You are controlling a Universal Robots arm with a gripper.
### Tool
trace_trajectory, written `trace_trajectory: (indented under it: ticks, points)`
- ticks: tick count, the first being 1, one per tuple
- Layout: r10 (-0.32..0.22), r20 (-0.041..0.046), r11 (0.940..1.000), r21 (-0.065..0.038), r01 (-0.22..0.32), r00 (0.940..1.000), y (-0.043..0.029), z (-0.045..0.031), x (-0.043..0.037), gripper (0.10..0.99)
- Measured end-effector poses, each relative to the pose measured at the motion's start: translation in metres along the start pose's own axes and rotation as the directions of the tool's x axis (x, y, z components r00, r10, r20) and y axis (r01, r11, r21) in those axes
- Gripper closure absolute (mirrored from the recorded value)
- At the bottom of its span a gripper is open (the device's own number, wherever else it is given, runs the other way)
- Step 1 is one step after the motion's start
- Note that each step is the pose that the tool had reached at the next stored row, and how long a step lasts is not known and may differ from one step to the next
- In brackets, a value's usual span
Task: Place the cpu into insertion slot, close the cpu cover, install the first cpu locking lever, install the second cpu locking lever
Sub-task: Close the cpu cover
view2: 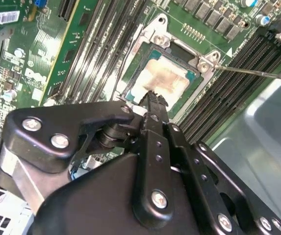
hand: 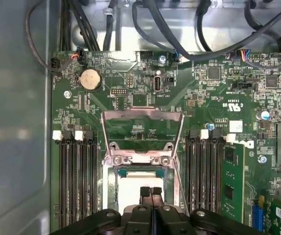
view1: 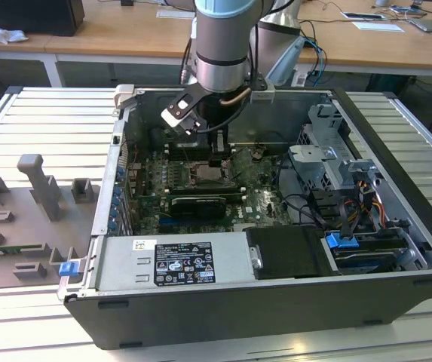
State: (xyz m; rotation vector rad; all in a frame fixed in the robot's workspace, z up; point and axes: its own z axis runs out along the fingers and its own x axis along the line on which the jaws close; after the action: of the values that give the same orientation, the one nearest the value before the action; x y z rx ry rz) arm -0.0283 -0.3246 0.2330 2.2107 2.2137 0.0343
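You have the small, flat, square cpu with its dull silver-beige metal top (hand: 139, 182) lying inside the square dark insertion slot with the silver metal rim (hand: 110, 186). In both wrist views it looks level, its edges parallel to the rim. The thin square silver cpu cover (hand: 142, 114) stands raised on its hinge just beyond the chip, its window showing green board behind, so seating looks like the step in hand.

The black gripper (hand: 150, 192) has its fingers pressed together with nothing between them, the tips over the chip's edge. Whether they touch the metal top I cannot tell from here.

Press straight down and lightly, if at all. A sideways nudge could skew the chip on the socket contacts. Check that all four corners sit equally low.

Mind the thin silver wire lever (view2: 258, 72) beside the slot, and the long black memory slots (hand: 74, 181) on either side.
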Motion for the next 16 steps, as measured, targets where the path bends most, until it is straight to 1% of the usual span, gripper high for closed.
trace_trajectory:
  ticks: [2,3,6,7,9,10,12,14,16]
  points:
    - [0.000,-0.0001,1.0000,0.000,0.000,1.0000,0.0001,-0.0024,0.0000,0.980]
    - [0.000,0.0000,1.0000,0.001,0.000,1.0000,0.0002,-0.0057,0.0000,0.980]
    - [0.000,-0.0002,1.0000,0.001,0.000,1.0000,0.0008,-0.0348,0.0002,0.980]
    - [0.000,-0.0002,1.0000,0.002,0.000,1.0000,0.0011,-0.0404,0.0002,0.980]
    - [0.000,-0.0002,1.0000,0.004,0.000,1.0000,0.0026,-0.0462,0.0002,0.980]
    - [0.000,-0.0003,1.0000,0.005,0.000,1.0000,0.0037,-0.0463,0.0003,0.980]
    - [0.000,-0.0003,1.0000,0.005,0.000,1.0000,0.0092,-0.0462,0.0002,0.980]
    - [0.000,-0.0002,1.0000,0.005,0.000,1.0000,0.0101,-0.0461,0.0002,0.980]
    - [-0.003,-0.0004,1.0000,0.005,0.003,1.0000,0.0141,-0.0449,0.0002,0.980]
